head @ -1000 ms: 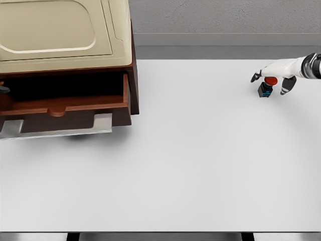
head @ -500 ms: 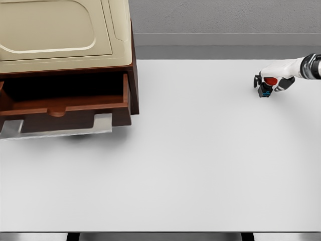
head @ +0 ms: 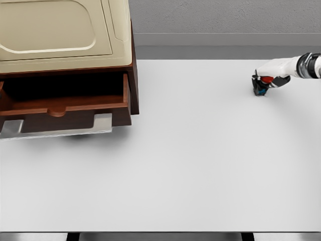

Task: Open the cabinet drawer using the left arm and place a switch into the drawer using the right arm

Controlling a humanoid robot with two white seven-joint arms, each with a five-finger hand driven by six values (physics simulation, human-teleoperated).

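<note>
A brown wooden cabinet (head: 131, 75) with a cream top stands at the table's back left. Its drawer (head: 65, 106) is pulled out and looks empty inside. At the far right, a small switch (head: 262, 86) with a red button and a black and blue base stands on the white table (head: 200, 160). My right hand (head: 266, 79) reaches in from the right edge, and its black fingers are curled around the switch. The left arm does not show.
A grey wall runs behind the table. A pale metal plate (head: 103, 122) sticks out under the drawer front. The table's front edge runs along the bottom of the view.
My right hand's fingers have closed from spread to curled around the switch, and the switch has shifted slightly left. A dark bit at the drawer's left edge is gone.
</note>
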